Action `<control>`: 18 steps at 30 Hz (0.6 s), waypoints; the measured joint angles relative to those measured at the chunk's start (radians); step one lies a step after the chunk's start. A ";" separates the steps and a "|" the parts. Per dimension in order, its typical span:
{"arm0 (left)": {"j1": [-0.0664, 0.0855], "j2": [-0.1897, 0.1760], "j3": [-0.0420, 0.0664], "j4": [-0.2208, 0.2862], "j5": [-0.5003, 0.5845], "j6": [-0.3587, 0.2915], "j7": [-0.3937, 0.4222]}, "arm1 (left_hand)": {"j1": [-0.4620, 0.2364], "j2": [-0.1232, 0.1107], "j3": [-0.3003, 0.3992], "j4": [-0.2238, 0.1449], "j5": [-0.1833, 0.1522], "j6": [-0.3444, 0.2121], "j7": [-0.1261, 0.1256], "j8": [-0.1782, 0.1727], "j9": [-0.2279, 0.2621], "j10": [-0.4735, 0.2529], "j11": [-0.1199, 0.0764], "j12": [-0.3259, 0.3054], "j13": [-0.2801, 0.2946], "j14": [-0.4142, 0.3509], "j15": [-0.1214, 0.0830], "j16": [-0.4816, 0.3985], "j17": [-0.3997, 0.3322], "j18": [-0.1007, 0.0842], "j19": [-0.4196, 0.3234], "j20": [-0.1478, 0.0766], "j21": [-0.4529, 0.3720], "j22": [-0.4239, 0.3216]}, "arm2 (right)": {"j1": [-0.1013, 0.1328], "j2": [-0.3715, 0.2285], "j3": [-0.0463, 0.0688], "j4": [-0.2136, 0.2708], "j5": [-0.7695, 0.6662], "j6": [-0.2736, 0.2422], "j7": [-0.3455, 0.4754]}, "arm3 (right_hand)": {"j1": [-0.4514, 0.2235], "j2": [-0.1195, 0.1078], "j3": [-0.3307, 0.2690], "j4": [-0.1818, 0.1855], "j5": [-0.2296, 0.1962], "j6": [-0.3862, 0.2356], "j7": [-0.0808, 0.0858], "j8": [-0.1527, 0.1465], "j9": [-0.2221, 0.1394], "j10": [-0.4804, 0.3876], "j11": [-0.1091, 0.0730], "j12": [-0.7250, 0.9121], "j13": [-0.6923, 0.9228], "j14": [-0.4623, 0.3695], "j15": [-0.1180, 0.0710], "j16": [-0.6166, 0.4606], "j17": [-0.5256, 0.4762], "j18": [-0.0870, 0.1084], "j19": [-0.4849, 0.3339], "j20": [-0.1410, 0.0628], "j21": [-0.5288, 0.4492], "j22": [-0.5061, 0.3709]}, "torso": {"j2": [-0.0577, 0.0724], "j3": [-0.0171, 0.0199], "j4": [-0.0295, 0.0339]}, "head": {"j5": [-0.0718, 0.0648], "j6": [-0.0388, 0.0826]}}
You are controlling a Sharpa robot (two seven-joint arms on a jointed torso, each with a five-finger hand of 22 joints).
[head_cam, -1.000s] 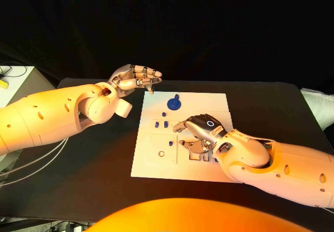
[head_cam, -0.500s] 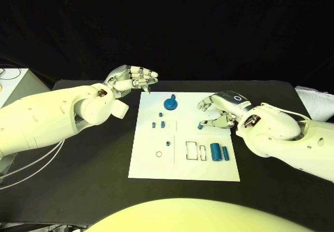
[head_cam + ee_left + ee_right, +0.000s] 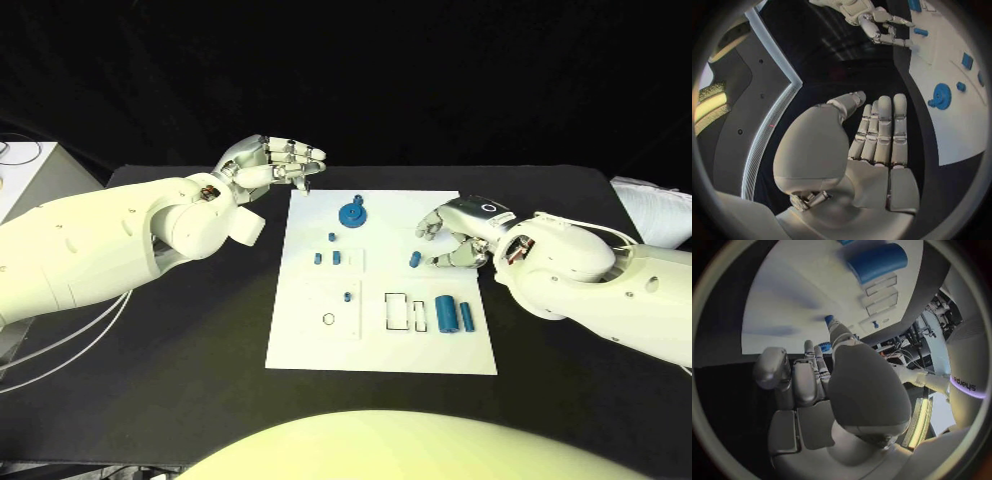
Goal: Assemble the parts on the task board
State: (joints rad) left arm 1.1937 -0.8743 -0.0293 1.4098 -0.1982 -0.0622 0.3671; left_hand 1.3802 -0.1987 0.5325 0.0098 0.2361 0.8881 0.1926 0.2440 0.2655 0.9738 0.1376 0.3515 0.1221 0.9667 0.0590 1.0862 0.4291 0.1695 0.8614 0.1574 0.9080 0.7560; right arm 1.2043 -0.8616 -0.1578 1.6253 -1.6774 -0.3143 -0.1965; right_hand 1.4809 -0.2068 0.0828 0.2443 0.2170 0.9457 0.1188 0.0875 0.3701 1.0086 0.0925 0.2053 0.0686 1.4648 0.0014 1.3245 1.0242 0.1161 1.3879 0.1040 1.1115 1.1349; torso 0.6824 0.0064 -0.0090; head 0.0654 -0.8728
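- Task board point(image 3: 382, 345), a flat white rectangular plate, lies in the middle of the matte black table point(image 3: 173, 380).
- Blue parts: I see a round disc point(image 3: 355, 213) near its far edge and two smooth cylinders point(image 3: 456, 313) near its right edge.
- My right hand point(image 3: 451, 237) reaches for a small blue peg point(image 3: 414, 260) near the board's right edge.
- My left hand point(image 3: 274, 162) is partly open and empty beyond the far left corner.

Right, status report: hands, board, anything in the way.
Left hand raised off the board's far-left corner, holding nothing. Right hand over the task board, fingertips at a small blue part; not yet grasped. Nothing in the way.
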 measured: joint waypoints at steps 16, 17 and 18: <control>0.000 -0.001 0.000 0.000 0.000 0.002 -0.001 | 0.000 0.000 0.000 0.000 0.000 0.000 0.000 0.000 -0.001 0.000 0.000 0.000 0.000 0.000 0.000 0.000 0.000 0.000 0.000 0.000 0.000 0.000 | -0.019 0.042 -0.002 -0.009 0.000 0.014 0.007 | 0.055 0.019 0.134 0.045 -0.014 0.094 0.015 0.025 -0.003 0.103 -0.016 0.025 -0.003 0.004 -0.004 0.019 0.027 -0.016 0.027 -0.013 0.057 0.068 | -0.001 -0.0023 0.0012 | 0.000 0.000; 0.000 -0.001 0.000 0.000 0.000 0.002 -0.001 | 0.000 0.000 0.000 0.000 0.000 0.000 0.000 0.000 -0.001 0.000 0.000 0.000 0.000 0.000 0.000 0.000 0.000 0.000 0.000 0.000 0.000 0.000 | -0.020 0.042 -0.002 -0.009 0.000 0.014 0.007 | 0.055 0.019 0.149 0.045 -0.014 0.106 0.013 0.028 -0.003 0.112 -0.018 0.022 -0.003 0.004 -0.004 0.019 0.028 -0.016 0.029 -0.015 0.059 0.072 | -0.001 -0.0024 0.0012 | 0.000 0.000; 0.000 -0.001 0.000 0.000 0.000 0.002 -0.001 | 0.000 0.000 0.000 0.000 0.000 0.000 0.000 0.000 -0.001 0.000 0.000 0.000 0.000 0.000 0.000 0.000 0.000 0.000 0.000 0.000 0.000 0.000 | -0.020 0.043 -0.002 -0.009 0.000 0.014 0.007 | 0.055 0.019 0.165 0.045 -0.014 0.117 0.011 0.033 -0.003 0.123 -0.019 0.018 -0.003 0.003 -0.004 0.019 0.030 -0.016 0.032 -0.018 0.064 0.077 | -0.001 -0.0025 0.0012 | 0.000 0.000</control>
State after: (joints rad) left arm 1.1937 -0.8754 -0.0293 1.4097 -0.1978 -0.0602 0.3656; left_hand 1.3802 -0.1986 0.5325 0.0098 0.2361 0.8881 0.1926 0.2440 0.2647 0.9739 0.1376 0.3515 0.1222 0.9667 0.0590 1.0862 0.4292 0.1695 0.8614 0.1574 0.9080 0.7560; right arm 1.1844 -0.8191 -0.1600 1.6158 -1.6772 -0.3001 -0.1897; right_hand 1.5359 -0.1882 0.2476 0.2889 0.2029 1.0625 0.1300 0.1205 0.3676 1.1314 0.0733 0.2232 0.0660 1.4677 -0.0029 1.3440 1.0541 0.0998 1.4202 0.0859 1.1756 1.2115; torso 0.6816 0.0039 -0.0078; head 0.0656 -0.8728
